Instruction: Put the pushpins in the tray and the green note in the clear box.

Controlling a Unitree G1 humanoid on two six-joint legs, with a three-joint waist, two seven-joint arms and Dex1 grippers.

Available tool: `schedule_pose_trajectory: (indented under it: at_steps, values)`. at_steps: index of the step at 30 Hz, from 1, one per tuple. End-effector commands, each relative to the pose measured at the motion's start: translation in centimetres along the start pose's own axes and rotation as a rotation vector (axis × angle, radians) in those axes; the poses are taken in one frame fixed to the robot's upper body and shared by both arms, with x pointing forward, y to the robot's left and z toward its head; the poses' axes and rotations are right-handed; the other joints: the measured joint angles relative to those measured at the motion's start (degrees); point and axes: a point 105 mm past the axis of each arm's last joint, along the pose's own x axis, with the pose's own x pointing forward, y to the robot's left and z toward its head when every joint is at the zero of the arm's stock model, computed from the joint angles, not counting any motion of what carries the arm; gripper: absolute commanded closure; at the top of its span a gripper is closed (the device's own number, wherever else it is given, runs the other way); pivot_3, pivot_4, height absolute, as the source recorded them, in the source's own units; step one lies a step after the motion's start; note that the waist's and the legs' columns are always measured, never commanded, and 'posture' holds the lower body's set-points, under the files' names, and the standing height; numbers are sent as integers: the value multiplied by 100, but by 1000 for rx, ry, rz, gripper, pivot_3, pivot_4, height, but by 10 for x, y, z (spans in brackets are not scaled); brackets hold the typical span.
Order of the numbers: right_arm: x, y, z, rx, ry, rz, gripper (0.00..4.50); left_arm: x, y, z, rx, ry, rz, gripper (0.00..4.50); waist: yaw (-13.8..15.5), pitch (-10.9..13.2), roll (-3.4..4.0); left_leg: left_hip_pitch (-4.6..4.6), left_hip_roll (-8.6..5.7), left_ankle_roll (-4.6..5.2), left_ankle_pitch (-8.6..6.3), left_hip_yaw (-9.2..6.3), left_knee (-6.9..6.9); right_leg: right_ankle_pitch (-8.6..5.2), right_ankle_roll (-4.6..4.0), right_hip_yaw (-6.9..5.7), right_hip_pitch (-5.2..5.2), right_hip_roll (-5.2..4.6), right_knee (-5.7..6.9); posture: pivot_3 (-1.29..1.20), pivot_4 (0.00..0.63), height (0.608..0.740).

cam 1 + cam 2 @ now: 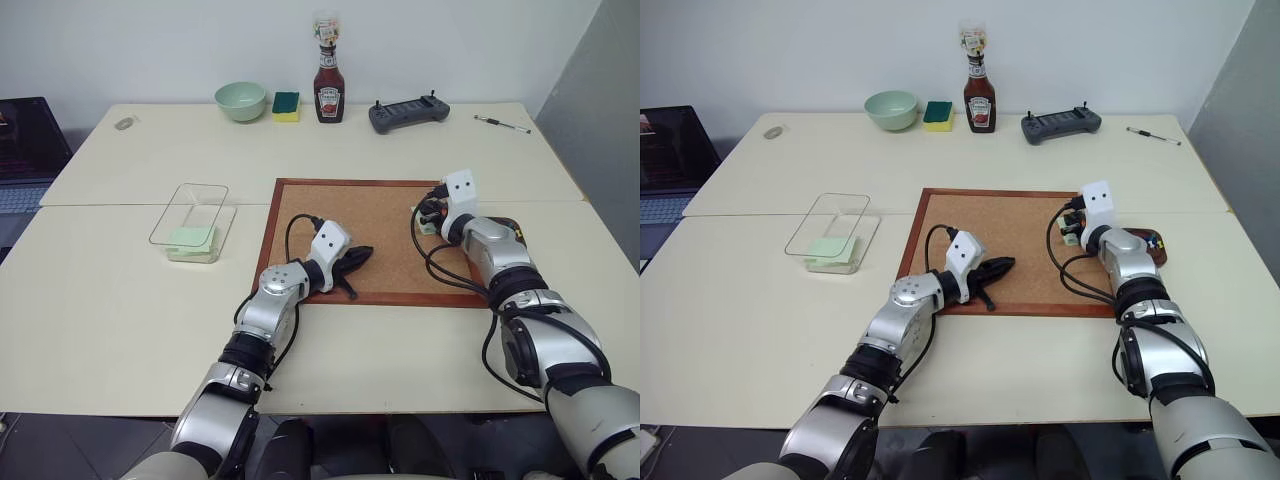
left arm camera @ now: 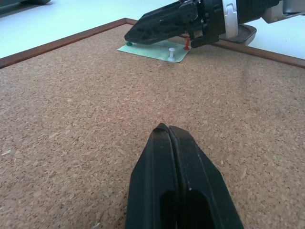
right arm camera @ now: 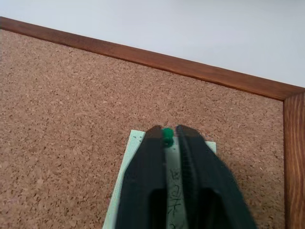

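The small dark green pushpin (image 3: 167, 135) stands on the pale mint-green paper note (image 3: 136, 143), right of centre on the wood-framed corkboard (image 1: 390, 215). My right gripper (image 3: 167, 136) pinches its head. My left gripper (image 2: 167, 130), clenched and empty, rests lower left on the cork.

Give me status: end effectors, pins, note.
Right end effector shut on green pushpin in the green note. Left end effector shut, empty, over corkboard. White pushpin and red pushpin still pinning note. Nothing blocking.

Both tools (image 2: 167, 130) (image 3: 167, 135) closed, arms forward.
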Motion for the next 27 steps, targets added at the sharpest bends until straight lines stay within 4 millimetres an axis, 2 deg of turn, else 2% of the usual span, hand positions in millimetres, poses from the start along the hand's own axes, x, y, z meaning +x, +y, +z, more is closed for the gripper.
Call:
schedule_pose_trajectory:
  at_steps: [1,22,27]
  values:
    - [1,-3,25,-14,-73,-14,4420,2,-12,-10,-12,30,-39,4500,0,0,0,0,0,0,0,0,0,0,0,0,0,0,0,0,150,740]
    - [-6,-1,48,24,-172,23,4420,5,-15,-15,-16,47,-44,4500,5,-3,5,-1,-2,0,0,-2,0,0,0,0,2,-2,0,0,150,740]
    - [-17,-8,63,20,-220,20,4420,5,-16,-17,-16,49,-45,4500,11,-4,6,-1,-3,0,0,-3,0,0,0,0,2,-2,0,0,150,740]
